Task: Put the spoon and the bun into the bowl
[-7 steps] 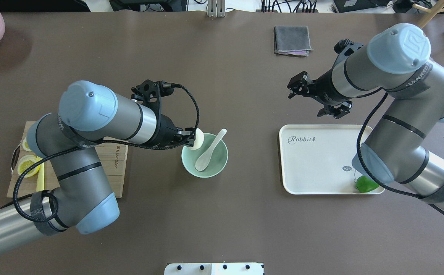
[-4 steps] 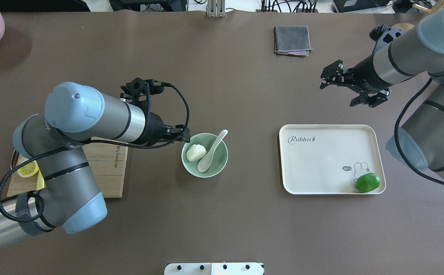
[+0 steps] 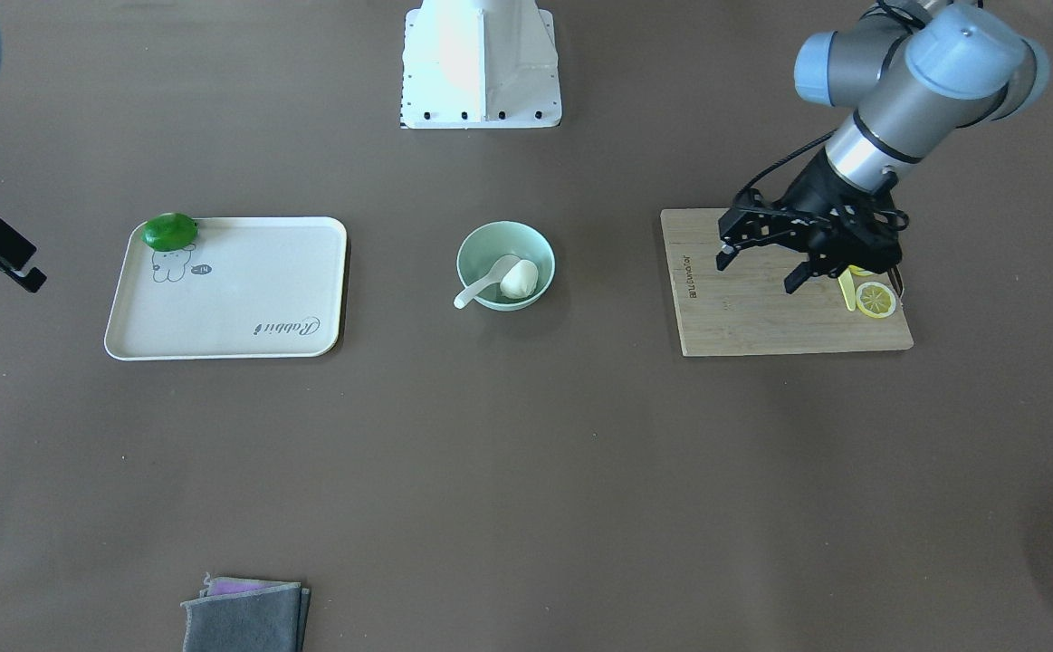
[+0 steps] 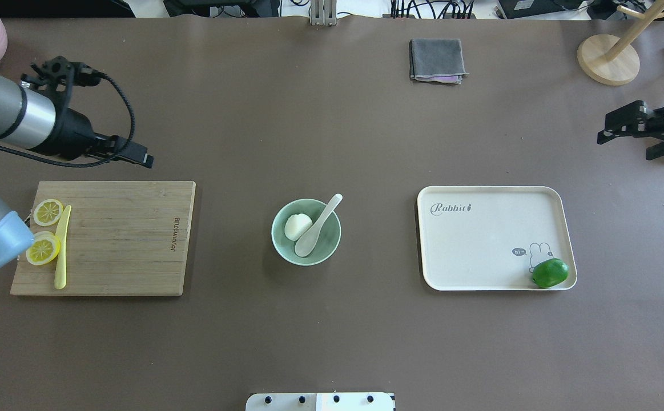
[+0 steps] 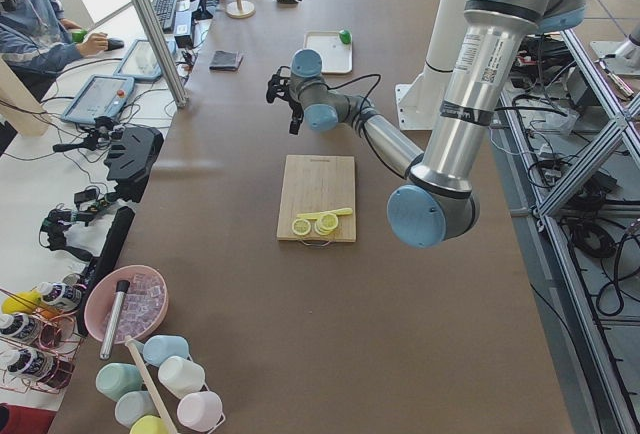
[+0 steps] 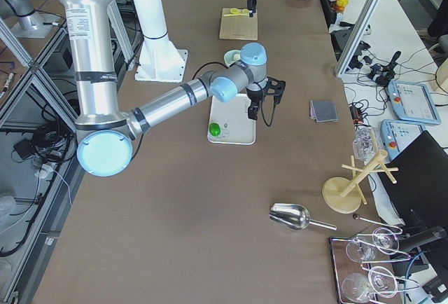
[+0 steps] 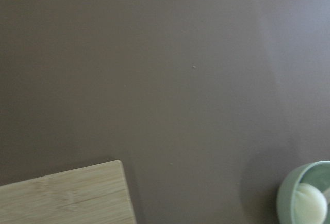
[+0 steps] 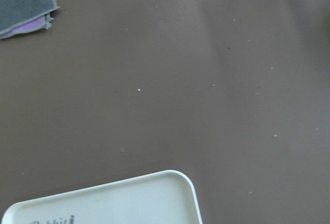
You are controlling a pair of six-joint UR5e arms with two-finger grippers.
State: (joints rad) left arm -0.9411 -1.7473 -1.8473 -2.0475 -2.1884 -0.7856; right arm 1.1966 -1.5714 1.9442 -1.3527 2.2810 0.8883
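Resting in the bowl (image 4: 327, 246) at mid-table are both task items: the bun (image 4: 297, 226) lies on the side nearer the left arm, just beside the spoon (image 4: 319, 224) and apparently touching it. The spoon's scoop is down inside and its handle leans out over the rim, slanting away from the robot and toward its right. Neither gripper is near the bowl. The left gripper (image 3: 759, 272) hangs raised in the air by the board (image 4: 120, 240), well apart from the bowl, its jaws spread and holding nothing. The right gripper (image 4: 624, 147) hangs at the table's far right side, beyond the tray (image 4: 480, 245), its jaws likewise apart and empty. Two lemon slices (image 4: 48, 212) and a knife (image 4: 62, 246) lie at the board's left end, the knife beside the slices, toward the board's middle. A lime (image 4: 550, 273) sits in the tray's near right corner. A folded cloth (image 4: 438, 59) lies at the table's far edge. The left wrist view catches a corner of the board and part of the bowl with the bun inside.
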